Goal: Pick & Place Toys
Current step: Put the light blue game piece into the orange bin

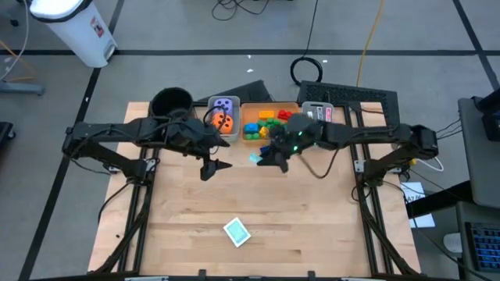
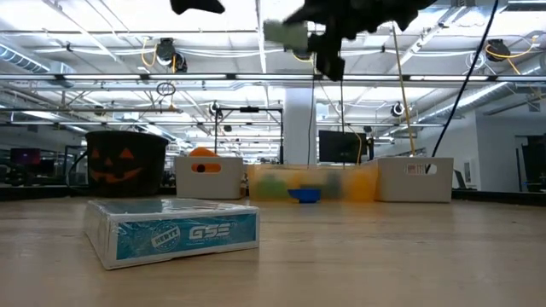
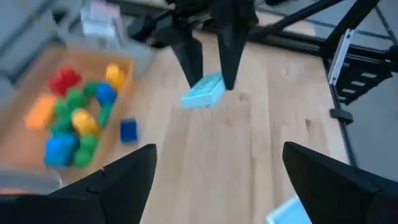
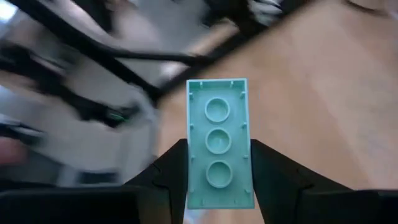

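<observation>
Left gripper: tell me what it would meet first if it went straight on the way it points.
Probably the teal brick that the right gripper holds up above the table; depth is unclear. The left gripper is open.

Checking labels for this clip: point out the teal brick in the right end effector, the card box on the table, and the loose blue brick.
teal brick (image 4: 219, 144), right wrist view, middle stud.
card box (image 2: 173, 232), low view, printed front side.
loose blue brick (image 3: 128, 129), left wrist view, top face.
</observation>
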Robot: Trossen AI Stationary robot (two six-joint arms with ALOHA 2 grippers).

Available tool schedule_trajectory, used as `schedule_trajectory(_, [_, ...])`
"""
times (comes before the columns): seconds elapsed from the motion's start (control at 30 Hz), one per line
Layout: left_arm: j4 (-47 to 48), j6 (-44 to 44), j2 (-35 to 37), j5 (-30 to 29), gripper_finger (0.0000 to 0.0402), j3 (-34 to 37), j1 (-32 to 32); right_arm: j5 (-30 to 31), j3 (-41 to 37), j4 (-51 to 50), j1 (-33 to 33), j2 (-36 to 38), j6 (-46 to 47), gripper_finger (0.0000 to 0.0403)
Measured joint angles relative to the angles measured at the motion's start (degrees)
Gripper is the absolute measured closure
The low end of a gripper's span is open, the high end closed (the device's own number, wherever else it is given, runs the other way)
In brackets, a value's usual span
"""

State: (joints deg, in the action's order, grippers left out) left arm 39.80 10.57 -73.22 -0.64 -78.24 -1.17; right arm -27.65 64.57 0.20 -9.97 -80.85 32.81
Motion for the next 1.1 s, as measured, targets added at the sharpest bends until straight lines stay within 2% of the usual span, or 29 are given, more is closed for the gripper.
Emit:
schedule_trajectory(0.13, [-6.1,-10.3,-0.6,-0.2,0.0048,0.0,-1.0,-8.8,0.1,9.2,-2.8,0.3,7.9,0.0271])
schedule_trajectory(0.2, [-9.3,-15.7,-1.1,-2.2,0.0048,-0.1,-1.9,-12.2,0.1,13.3,-3.9,-0.1,12.0,0.0271])
schedule_trajectory(0.43, [-11.0,-34.6,-1.8,-20.8,0.0048,0.0,-6.3,-21.1,0.1,16.4,-6.5,-2.2,23.4,0.0271])
schedule_trajectory(0.53, [-11.8,-42.4,-2.0,-25.6,0.0048,0.0,-7.8,-23.5,0.1,18.0,-7.0,-3.1,28.0,0.0271])
schedule_trajectory(0.8, [-13.4,-59.9,-3.8,-29.1,0.0048,-0.1,-11.1,-23.6,0.1,35.4,-8.0,-7.2,42.9,0.0271])
schedule_trajectory(0.97, [-14.2,-68.0,-7.0,-35.3,0.0048,-0.1,-11.7,-23.6,0.1,39.4,-8.1,-10.1,50.4,0.0271])
schedule_trajectory(1.1, [-14.6,-73.8,-9.5,-41.2,0.0048,-0.1,-11.7,-23.5,0.1,40.3,-7.9,-11.7,52.5,0.0271])
